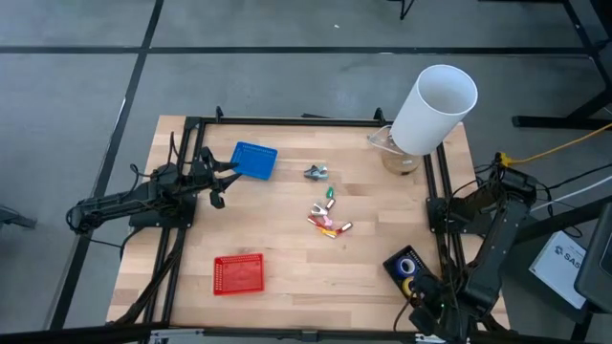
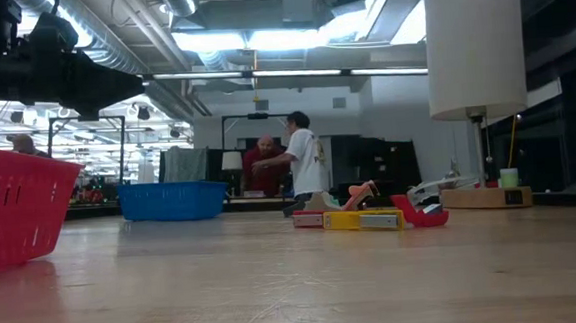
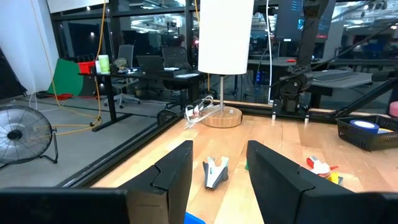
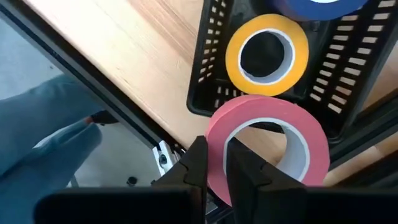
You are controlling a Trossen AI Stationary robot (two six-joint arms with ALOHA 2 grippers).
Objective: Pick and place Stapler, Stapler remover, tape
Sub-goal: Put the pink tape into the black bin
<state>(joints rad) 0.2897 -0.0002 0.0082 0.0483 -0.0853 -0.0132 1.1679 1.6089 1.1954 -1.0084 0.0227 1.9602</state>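
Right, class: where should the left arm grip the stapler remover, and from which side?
Probably across its narrow silvery body, coming in level from the blue basket side. The left gripper faces the stapler remover there, jaws open wide enough to straddle it. The right gripper is shut on the pink tape.

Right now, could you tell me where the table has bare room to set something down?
Bare wood lies between the red basket and the black basket, and between the blue basket and the red one. The middle is crowded: the stapler remover and a cluster of small items. The lamp fills the far right corner.
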